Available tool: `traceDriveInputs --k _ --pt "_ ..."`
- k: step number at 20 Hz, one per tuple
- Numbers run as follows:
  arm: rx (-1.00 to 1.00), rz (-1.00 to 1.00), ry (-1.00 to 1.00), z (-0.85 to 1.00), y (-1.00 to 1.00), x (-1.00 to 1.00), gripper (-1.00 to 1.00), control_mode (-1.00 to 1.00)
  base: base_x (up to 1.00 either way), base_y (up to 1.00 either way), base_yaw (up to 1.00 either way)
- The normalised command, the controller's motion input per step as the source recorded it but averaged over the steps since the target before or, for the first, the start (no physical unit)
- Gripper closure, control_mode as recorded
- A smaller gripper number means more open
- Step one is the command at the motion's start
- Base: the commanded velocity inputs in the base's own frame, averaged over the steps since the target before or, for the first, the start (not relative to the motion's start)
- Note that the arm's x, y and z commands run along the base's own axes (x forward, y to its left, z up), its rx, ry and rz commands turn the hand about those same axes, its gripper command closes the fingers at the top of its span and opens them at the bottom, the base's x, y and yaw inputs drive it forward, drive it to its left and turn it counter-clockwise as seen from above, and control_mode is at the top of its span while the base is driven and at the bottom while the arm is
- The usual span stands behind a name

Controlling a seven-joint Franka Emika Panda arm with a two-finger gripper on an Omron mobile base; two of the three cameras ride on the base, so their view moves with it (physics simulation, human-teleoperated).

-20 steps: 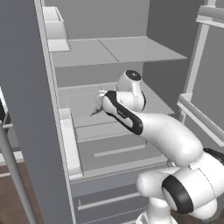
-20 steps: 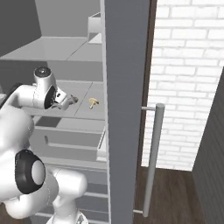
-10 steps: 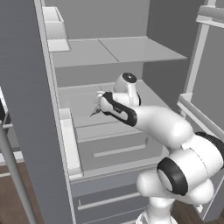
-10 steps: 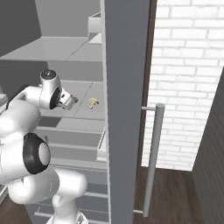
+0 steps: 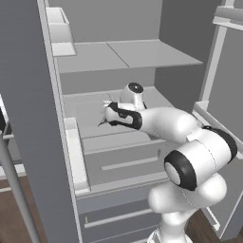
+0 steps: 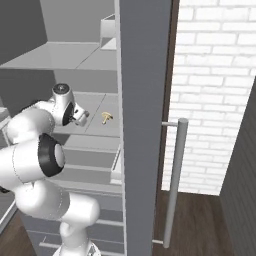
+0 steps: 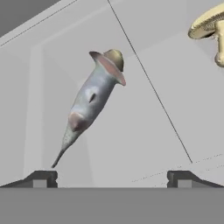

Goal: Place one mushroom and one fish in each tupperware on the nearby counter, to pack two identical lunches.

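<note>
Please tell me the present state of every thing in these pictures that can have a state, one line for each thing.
gripper: open, empty, pointed at the fish.
fish: lying free on the fridge shelf, not grasped.
mushroom: on the same shelf, beside the fish, untouched.
fridge door: swung open.
fridge drawer: shut.

mushroom (image 7: 211, 30): running off the right and top edges of the hand view, cap and stem partly showing.
gripper (image 7: 110, 178): showing as two dark tips only, bodies lying below the frame.
gripper (image 5: 104, 114): appearing too small in the left base view to read the jaw gap.
</note>
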Motion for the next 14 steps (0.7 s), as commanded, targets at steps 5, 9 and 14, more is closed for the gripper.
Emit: traceDriveInputs --k 5,9,14 --pt "-0.04 -0.04 0.0 -0.15 0.21 0.58 -1.0 -1.0 0.0 0.0 0.0" --pt "-0.05 -0.03 0.0 -0.11 0.32 0.52 -1.0 -1.0 0.0 0.0 0.0" --pt "-0.02 -0.04 -0.01 -0.25 0.2 0.22 -1.0 -1.0 0.0 0.0 0.0"
